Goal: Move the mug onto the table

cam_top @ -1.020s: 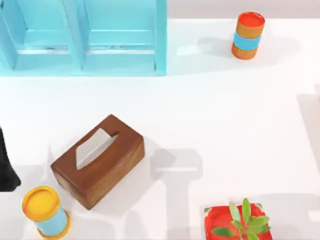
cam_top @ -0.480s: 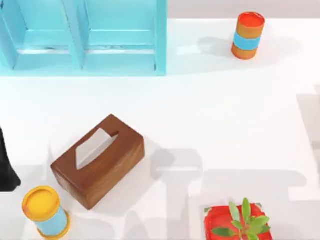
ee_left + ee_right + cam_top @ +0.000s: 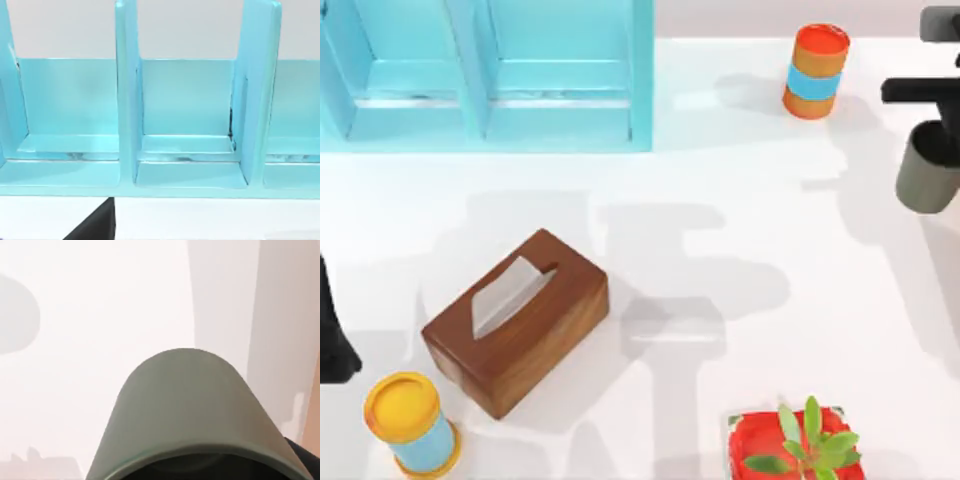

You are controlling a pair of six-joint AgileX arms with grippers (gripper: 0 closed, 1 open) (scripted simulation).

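The grey-green mug (image 3: 926,182) hangs at the far right edge of the top view, over the white table (image 3: 740,200), with its shadow falling on the surface to its left. My right gripper (image 3: 938,142) reaches in from the right and is shut on the mug's rim. In the right wrist view the mug (image 3: 187,415) sits close up with white table (image 3: 100,315) beyond it. My left arm (image 3: 332,335) stays parked at the left edge.
A light-blue shelf unit (image 3: 490,75) stands at the back left, also seen as the shelf unit (image 3: 185,110). An orange can (image 3: 815,70) stands left of the mug. A wooden tissue box (image 3: 515,320), a yellow-topped can (image 3: 410,422) and a potted plant (image 3: 795,445) are in front.
My right arm has come into the top view at the right edge, carrying the mug. Arm shadows have spread over the middle of the table. The left arm has not moved.
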